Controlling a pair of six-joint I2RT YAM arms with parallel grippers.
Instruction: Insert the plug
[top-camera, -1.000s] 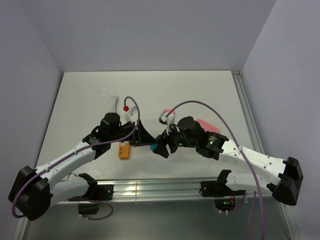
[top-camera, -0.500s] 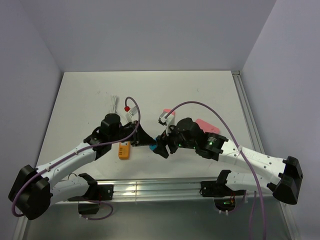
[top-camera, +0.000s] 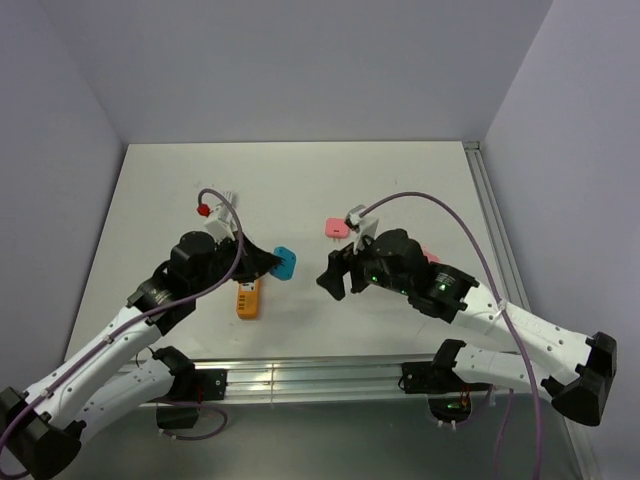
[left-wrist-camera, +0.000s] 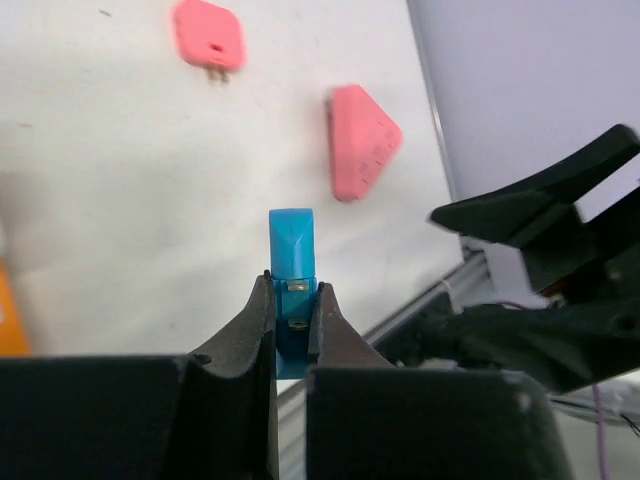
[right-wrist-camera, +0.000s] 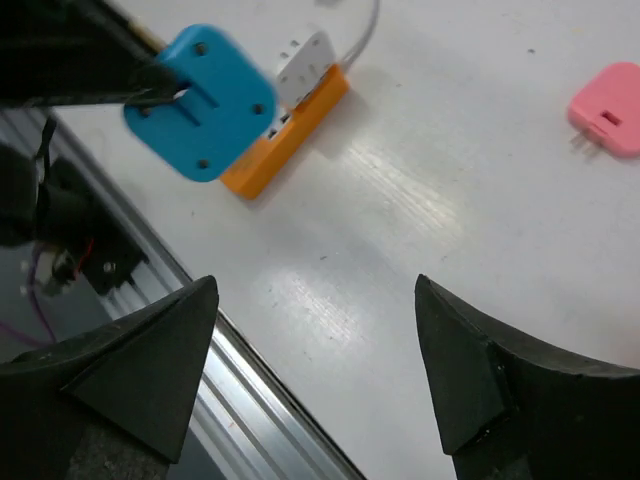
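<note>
The bright-blue plug (top-camera: 286, 263) hangs above the table, pinched at its prong side by my left gripper (top-camera: 272, 263). In the left wrist view the plug (left-wrist-camera: 292, 243) stands edge-on between the shut fingers (left-wrist-camera: 258, 320). My right gripper (top-camera: 333, 275) is a short way to the right of it, open and empty. In the right wrist view the plug's face (right-wrist-camera: 203, 100) shows at upper left, beyond the spread right gripper (right-wrist-camera: 315, 300). The pink triangular socket block (left-wrist-camera: 360, 152) lies on the table, mostly hidden behind the right arm in the top view.
A pink square plug (top-camera: 337, 227) lies at mid-table. An orange block (top-camera: 247, 300) with a white plug (right-wrist-camera: 305, 60) on it sits below the left gripper. A metal rail (top-camera: 300, 375) runs along the near table edge. Walls close in the left, back and right.
The left gripper shut on the blue plug that the right gripper held. The right gripper opened and drew back right. The left arm pulled back left with the plug.
</note>
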